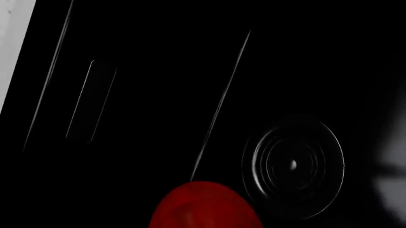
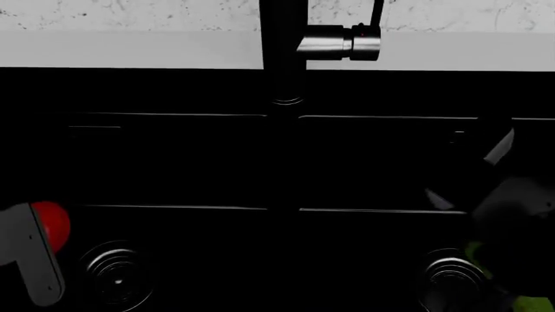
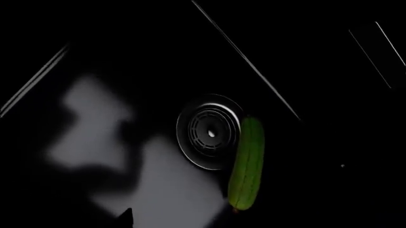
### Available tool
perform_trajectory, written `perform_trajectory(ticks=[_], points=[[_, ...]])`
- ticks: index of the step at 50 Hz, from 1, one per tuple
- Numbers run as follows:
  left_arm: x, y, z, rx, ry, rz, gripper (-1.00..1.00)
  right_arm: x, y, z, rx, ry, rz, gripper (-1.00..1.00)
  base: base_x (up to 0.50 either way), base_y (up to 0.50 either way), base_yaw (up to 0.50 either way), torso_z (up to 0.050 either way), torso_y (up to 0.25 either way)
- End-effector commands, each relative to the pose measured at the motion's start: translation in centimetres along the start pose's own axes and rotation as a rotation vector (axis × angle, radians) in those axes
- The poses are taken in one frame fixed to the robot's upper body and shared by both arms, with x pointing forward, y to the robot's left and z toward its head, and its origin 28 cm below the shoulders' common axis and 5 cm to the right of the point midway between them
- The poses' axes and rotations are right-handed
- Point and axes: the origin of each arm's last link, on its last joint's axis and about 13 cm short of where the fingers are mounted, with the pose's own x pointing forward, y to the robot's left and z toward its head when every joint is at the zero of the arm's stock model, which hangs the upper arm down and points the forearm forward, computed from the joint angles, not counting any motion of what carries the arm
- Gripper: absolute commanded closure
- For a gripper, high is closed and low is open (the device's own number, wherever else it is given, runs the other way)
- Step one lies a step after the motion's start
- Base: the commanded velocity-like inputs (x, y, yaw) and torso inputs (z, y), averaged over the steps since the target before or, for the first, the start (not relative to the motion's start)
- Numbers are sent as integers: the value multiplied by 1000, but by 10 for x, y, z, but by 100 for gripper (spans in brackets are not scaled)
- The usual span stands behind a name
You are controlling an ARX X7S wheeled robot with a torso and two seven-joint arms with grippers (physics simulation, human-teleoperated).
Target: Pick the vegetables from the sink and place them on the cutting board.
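The red tomato (image 1: 206, 206) fills the spot between my left gripper's jaws, beside a round drain (image 1: 293, 166) of the black sink (image 2: 173, 162). The fingers are lost against the black, so their grip cannot be read. In the head view the tomato (image 2: 52, 224) sits against the grey left gripper (image 2: 30, 253). The green cucumber (image 3: 247, 164) lies flat beside the other drain (image 3: 209, 130). My right gripper (image 2: 472, 175) hovers over that basin, open and apart from the cucumber (image 2: 472, 257), with one dark fingertip (image 3: 127, 217) showing. The cutting board is out of view.
A tall black faucet (image 2: 284, 52) with a metal handle (image 2: 340, 43) rises behind the divider between the two basins. A pale counter strip (image 2: 130, 49) runs along the back. An overflow slot (image 1: 92, 102) marks the left basin's wall.
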Motion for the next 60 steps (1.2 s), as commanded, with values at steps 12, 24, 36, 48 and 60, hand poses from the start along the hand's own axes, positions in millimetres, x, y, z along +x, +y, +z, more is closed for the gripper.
perform_trajectory(ticks=[12, 24, 36, 48, 60], points=[[7, -6, -2, -8, -3, -6, 100, 59, -4, -5, -1, 114, -28, -100, 42, 0, 4, 0, 0], [21, -8, -11, -9, -7, -16, 100, 80, -14, -2, 71, 60, -182, -100, 42, 0, 4, 0, 0], [23, -10, -10, -3, -2, -16, 100, 105, -9, -9, 56, 104, -180, -100, 43, 0, 4, 0, 0], [20, -14, -4, -9, -3, -28, 100, 123, -14, -15, 88, 92, -265, -100, 43, 0, 5, 0, 0], [23, -14, -4, -7, 2, -36, 100, 156, -9, -21, 95, 84, -246, -100, 44, 0, 3, 0, 0]])
